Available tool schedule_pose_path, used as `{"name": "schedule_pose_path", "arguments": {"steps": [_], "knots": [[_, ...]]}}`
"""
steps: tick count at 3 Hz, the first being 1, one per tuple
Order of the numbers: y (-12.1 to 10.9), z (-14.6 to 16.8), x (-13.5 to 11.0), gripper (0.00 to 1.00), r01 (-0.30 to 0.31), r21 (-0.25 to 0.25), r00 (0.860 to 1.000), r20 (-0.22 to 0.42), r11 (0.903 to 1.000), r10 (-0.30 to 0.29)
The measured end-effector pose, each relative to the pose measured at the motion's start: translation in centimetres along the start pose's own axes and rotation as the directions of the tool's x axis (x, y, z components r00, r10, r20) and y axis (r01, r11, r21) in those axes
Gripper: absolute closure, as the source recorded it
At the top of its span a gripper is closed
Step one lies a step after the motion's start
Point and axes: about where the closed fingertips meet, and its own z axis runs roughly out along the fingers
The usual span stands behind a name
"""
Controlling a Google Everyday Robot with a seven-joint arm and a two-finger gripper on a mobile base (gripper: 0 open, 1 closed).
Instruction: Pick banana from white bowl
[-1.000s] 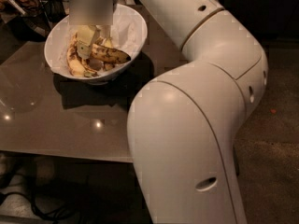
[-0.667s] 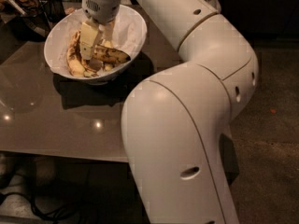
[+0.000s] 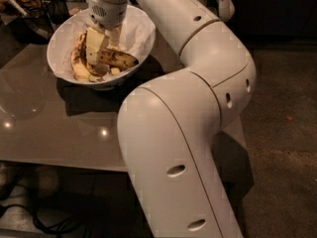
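The white bowl [image 3: 141, 31] stands at the table's back left and holds several bananas. The banana [image 3: 120, 59], yellow with small dark spots, lies in the middle of the bowl and points right. My gripper [image 3: 103, 52] reaches down into the bowl from above. Its cream fingers [image 3: 94, 46] stand wide apart on the banana's left end, which they hide. A banana with a broad dark streak [image 3: 76, 63] curves along the bowl's left wall. A stubby piece [image 3: 94, 77] lies at the bowl's bottom.
The bowl sits on a glossy grey table [image 3: 44, 128]. My large white arm [image 3: 198, 83] arches over the table's right half. Dark clutter [image 3: 29, 4] stands behind the bowl at the far left. Dark floor [image 3: 282, 133] lies to the right.
The wrist has lowered a little. The elbow has swung left. The bowl has stayed in place.
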Motion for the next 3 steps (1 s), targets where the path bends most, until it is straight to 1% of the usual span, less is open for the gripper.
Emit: {"name": "schedule_pose_path", "arguments": {"steps": [1, 2, 3], "knots": [[-0.48, 0.32, -1.01, 0.51, 0.001, 0.016, 0.999, 0.033, 0.9999, -0.001], [-0.82, 0.70, -1.72, 0.74, 0.001, 0.026, 0.999, 0.054, 0.9997, -0.002], [-0.82, 0.70, -1.72, 0.97, 0.001, 0.026, 0.999, 0.054, 0.9997, -0.002]]}}
